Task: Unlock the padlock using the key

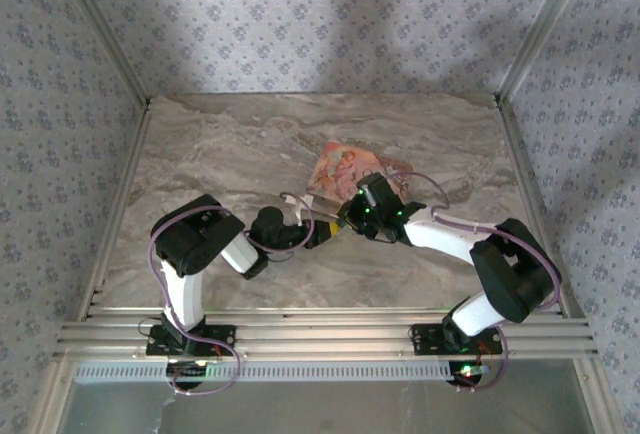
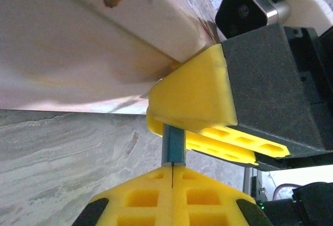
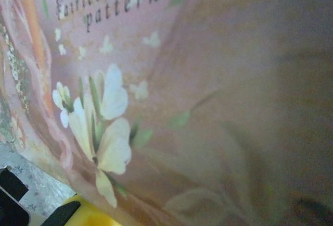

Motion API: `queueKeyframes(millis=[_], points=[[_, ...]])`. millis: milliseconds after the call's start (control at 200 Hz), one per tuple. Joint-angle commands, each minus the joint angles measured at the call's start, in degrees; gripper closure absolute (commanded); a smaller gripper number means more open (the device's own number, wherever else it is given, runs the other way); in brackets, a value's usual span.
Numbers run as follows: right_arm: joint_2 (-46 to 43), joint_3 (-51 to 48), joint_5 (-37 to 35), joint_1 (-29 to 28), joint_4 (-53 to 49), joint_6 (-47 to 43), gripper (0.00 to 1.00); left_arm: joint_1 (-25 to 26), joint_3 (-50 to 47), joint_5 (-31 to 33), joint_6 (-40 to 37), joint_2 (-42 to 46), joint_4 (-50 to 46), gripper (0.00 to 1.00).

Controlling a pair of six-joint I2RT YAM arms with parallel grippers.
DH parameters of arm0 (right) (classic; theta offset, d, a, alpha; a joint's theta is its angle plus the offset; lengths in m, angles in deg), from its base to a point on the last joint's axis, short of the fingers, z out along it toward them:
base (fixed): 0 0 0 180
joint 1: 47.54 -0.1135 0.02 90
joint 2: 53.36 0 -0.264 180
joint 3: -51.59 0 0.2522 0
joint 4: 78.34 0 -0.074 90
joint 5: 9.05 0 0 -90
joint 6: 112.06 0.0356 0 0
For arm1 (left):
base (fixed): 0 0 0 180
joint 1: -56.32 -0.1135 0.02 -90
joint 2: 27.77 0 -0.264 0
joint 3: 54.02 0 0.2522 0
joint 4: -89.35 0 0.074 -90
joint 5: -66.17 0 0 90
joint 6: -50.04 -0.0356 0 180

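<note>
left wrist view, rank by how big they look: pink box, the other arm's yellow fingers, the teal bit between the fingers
1. pink box
2. right arm's yellow fingers
3. teal bit, likely the padlock, clearly smallest
All sit close to the camera, so this is apparent size only.

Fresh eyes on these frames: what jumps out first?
The left hand and right hand meet tip to tip mid-table, right beside the pink illustrated box. From the left wrist, a dark teal padlock sticks out between the right hand's yellow fingers, reaching down to the shut left hand.
</note>
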Motion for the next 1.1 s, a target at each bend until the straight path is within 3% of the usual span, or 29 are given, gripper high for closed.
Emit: queueKeyframes(millis=[0,180,350,660,964,1094], points=[[-0.20,1.59,1.55,0.01,1.40,2.35,1.00,0.72,0.31,0.23,-4.54,0.77,-1.26,1.00],[-0.22,1.97,2.34,0.34,1.07,2.40,1.00,3.26,0.58,3.67,-15.06,4.22,-8.08,1.00],[-0.24,2.15,4.19,0.98,1.35,2.57,1.00,8.63,1.85,14.57,-33.26,8.51,-21.26,1.00],[-0.15,2.57,5.98,1.27,-0.70,1.85,1.00,16.49,3.38,29.53,-53.97,11.83,-30.23,1.00],[1.08,3.77,6.38,0.27,-3.56,-0.20,1.00,22.12,6.09,40.50,-65.24,13.07,-37.64,1.00],[1.43,3.20,6.09,-0.18,-3.56,-0.20,1.00,22.13,6.87,43.08,-65.14,14.03,-39.97,1.00]])
